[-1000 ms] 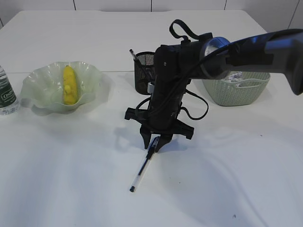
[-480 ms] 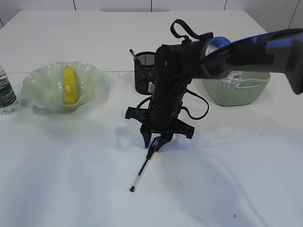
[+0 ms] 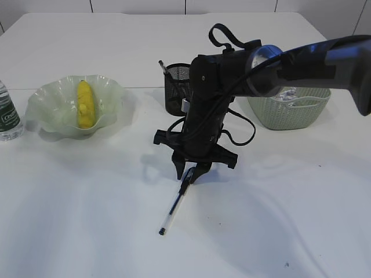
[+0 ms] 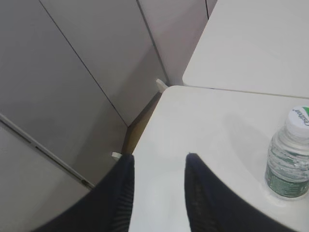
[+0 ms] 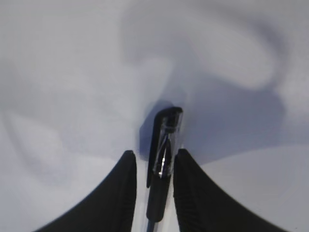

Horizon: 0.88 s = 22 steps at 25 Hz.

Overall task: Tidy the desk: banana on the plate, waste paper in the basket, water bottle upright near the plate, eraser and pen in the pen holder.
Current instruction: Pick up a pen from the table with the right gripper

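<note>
A clear pen with a black cap [image 3: 174, 205] lies on the white table, cap end up. My right gripper [image 3: 189, 176] points down over that end. In the right wrist view the fingers [image 5: 154, 159] sit on either side of the pen [image 5: 164, 140], open, with a small gap on the left. The banana [image 3: 84, 104] lies on the wavy pale plate [image 3: 52, 98]. The water bottle [image 3: 7, 116] stands upright left of the plate and shows in the left wrist view [image 4: 289, 154]. My left gripper [image 4: 159, 159] is open and empty near the table corner. The eraser is not in view.
A black mesh pen holder [image 3: 175, 87] stands behind the right arm, with a dark stick poking out of it. A green woven basket [image 3: 288, 110] with white paper [image 3: 287, 94] in it stands at the right. The table's left edge and a grey wall show in the left wrist view.
The right gripper's fingers have shifted slightly around the pen's cap end. The pen has not moved.
</note>
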### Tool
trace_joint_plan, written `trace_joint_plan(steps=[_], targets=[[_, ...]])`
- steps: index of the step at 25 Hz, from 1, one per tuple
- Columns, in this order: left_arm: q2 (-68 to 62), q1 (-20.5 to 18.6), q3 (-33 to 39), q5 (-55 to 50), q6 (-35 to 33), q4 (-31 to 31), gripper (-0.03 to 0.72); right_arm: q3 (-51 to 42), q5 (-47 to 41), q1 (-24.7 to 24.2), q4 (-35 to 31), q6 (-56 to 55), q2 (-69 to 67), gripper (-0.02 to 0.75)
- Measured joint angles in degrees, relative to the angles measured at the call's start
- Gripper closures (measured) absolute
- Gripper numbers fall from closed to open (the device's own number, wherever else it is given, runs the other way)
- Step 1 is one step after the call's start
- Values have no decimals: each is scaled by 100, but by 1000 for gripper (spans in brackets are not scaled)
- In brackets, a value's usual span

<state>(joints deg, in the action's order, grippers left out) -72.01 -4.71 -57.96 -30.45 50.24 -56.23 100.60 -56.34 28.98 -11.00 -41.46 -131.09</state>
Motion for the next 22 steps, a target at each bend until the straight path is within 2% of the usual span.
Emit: trace_joint_plan(steps=[22], targets=[[0,0,0,5,0,0,447,0,67,0,349,0,0,535]])
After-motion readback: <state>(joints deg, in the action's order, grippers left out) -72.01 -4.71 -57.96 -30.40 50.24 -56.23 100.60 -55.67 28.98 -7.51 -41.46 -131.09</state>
